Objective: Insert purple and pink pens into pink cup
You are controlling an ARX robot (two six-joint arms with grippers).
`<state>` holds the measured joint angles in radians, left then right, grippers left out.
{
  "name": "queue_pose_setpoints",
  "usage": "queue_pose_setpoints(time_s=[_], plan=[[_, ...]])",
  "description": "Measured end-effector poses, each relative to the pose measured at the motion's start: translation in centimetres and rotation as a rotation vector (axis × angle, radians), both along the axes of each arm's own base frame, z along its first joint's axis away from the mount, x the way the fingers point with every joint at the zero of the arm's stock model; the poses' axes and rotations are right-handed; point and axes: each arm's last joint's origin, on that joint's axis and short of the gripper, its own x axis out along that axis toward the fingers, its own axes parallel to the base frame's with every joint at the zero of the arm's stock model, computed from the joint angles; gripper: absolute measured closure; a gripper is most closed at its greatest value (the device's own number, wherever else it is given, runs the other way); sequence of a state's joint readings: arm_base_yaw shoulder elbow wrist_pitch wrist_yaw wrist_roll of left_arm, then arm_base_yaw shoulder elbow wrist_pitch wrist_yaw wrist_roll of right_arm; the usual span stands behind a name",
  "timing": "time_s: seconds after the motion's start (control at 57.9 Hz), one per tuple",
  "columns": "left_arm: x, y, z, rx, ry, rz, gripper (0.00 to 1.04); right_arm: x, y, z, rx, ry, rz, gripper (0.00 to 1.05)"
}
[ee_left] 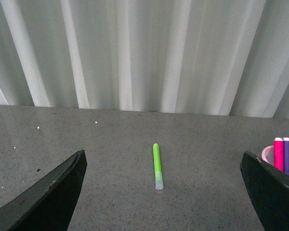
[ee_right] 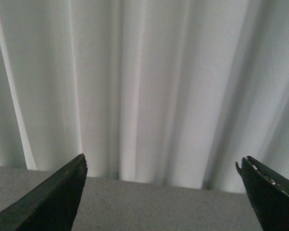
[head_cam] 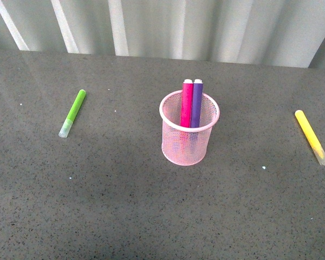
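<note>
A broad stretch of bare grey speckled table (head_cam: 151,216) is seen across the lower part of the front view, with neither arm in that picture. The pink cup (head_cam: 189,138) is set upright just right of the centre, well away from every table edge. The pink pen (head_cam: 187,103) and the purple pen (head_cam: 196,103) are stood inside it, side by side and touching, their tops raised above the rim and leaned toward the far side. The green marker (head_cam: 73,112) is laid flat at the left, well apart from the cup, and the yellow marker (head_cam: 311,135) is laid flat near the right edge of the frame. Open surface is left on all sides of the cup. The far table edge is met by a pale pleated curtain (head_cam: 162,27) along the top.

In the left wrist view, the left gripper (ee_left: 161,192) is spread wide and nothing is held; the green marker lies between its fingers further off. In the right wrist view, the right gripper (ee_right: 164,192) is likewise spread and nothing is held, faced toward the curtain.
</note>
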<state>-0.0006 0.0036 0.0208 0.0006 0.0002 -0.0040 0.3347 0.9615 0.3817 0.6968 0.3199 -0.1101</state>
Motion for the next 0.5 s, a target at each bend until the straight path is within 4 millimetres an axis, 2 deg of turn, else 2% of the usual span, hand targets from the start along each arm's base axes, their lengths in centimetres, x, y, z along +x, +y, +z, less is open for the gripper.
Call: queue_pose_setpoints(time_s=[0.069, 0.173, 0.224, 0.293, 0.397, 0.466, 0.5], plan=[[0.0, 0.0, 0.0, 0.000, 0.000, 0.000, 0.07, -1.2, -0.9, -0.1, 0.022, 0.071, 0.009, 0.24], [0.0, 0.0, 0.0, 0.000, 0.000, 0.001, 0.07, -2.7, -2.2, -1.8, 0.044, 0.112, 0.001, 0.43], [0.0, 0.0, 0.0, 0.000, 0.000, 0.000, 0.07, -3.1, -2.7, -2.4, 0.050, 0.116, -0.006, 0.52], [0.0, 0.0, 0.0, 0.000, 0.000, 0.000, 0.07, -3.8, -3.3, -3.5, 0.057, 0.119, -0.003, 0.70], [0.0, 0.0, 0.0, 0.000, 0.000, 0.001, 0.07, -4.4, -3.8, -4.1, 0.059, 0.116, 0.001, 0.86], [0.0, 0.0, 0.0, 0.000, 0.000, 0.000, 0.07, -4.9, -4.2, -4.8, 0.059, 0.118, -0.001, 1.02], [0.0, 0.0, 0.0, 0.000, 0.000, 0.000, 0.07, -5.2, -4.4, -5.1, 0.061, 0.118, -0.005, 1.01]])
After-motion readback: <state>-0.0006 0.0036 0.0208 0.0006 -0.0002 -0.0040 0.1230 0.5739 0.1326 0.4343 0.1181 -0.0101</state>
